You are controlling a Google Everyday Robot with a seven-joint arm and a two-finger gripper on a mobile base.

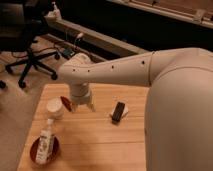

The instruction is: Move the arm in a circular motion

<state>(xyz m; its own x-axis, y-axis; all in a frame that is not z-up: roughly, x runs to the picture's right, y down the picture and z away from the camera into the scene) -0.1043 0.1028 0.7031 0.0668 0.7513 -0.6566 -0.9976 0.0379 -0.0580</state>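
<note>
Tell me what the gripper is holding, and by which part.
Nothing. The gripper hangs open above the table, with nothing between its fingers.

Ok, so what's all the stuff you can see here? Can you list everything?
table: one, light wood, middle and bottom of the view
cup: one, white, table's left side
red thing: one, between cup and gripper; cannot tell what it is
dish: one, red, table's near-left corner
bottle: one, white, on the dish
small flat object: one, black, mid-table
office chair: one, black, floor, top left
arm: one, cream-white, reaching in from the right
gripper: one, pointing down over the table's left half
</note>
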